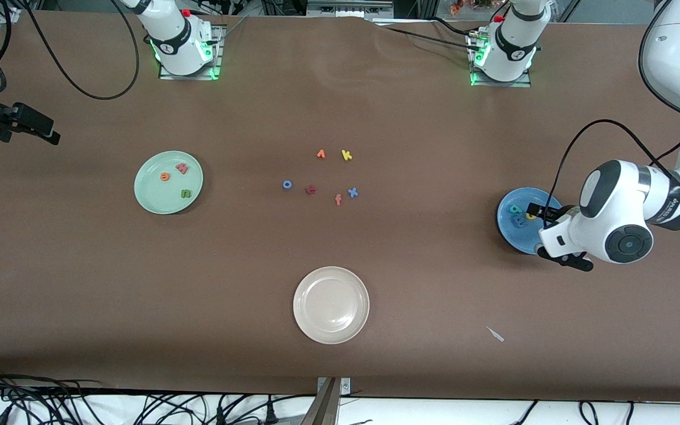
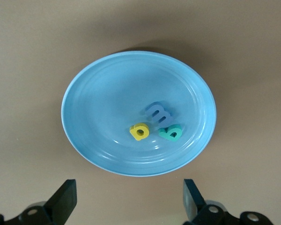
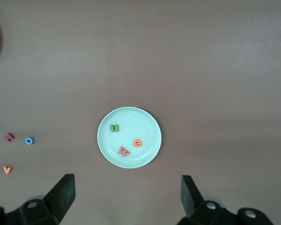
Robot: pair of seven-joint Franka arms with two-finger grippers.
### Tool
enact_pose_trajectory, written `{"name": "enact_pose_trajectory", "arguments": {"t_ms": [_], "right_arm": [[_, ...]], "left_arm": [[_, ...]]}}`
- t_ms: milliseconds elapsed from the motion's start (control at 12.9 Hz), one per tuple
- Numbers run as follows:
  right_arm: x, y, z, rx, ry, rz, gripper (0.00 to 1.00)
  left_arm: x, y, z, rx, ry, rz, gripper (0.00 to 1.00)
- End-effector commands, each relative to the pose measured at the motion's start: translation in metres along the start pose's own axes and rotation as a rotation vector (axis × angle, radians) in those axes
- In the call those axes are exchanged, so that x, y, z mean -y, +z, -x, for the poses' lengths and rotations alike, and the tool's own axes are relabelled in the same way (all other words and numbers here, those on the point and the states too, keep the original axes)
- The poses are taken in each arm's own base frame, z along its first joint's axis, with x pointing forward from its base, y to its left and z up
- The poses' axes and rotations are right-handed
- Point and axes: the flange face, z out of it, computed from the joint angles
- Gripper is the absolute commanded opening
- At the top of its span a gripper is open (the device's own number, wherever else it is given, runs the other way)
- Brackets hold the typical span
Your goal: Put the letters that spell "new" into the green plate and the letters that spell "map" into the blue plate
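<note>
The green plate lies toward the right arm's end of the table and holds the orange "e", the salmon "w" and the green "n". The blue plate lies toward the left arm's end. In it lie the blue "m", the yellow "a" and the teal "p", close together. My left gripper hangs open and empty over that plate's edge. My right gripper waits high up, open and empty, looking down on the green plate.
A beige plate sits nearer the front camera, mid-table. Loose letters lie in the middle: orange "v", yellow "k", blue "o", dark red "t", orange "f", blue "x". A small white scrap lies nearer the front camera.
</note>
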Motion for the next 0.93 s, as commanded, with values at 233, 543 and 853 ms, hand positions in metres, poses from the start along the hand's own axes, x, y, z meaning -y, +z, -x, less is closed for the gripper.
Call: {"name": "enact_pose_trajectory", "arguments": {"t_ms": [233, 543, 853], "right_arm": [[-0.002, -0.001, 0.002, 0.0, -0.018, 0.0, 1.0], [-0.002, -0.002, 0.002, -0.002, -0.011, 0.0, 1.0], [-0.002, -0.001, 0.002, 0.0, -0.014, 0.0, 1.0]], "left_arm": [[-0.002, -0.034, 0.021, -0.009, -0.062, 0.059, 1.0], [-0.005, -0.077, 0.05, -0.057, -0.138, -0.006, 1.0], [-0.004, -0.14, 0.101, -0.181, -0.315, 0.079, 1.0]]}}
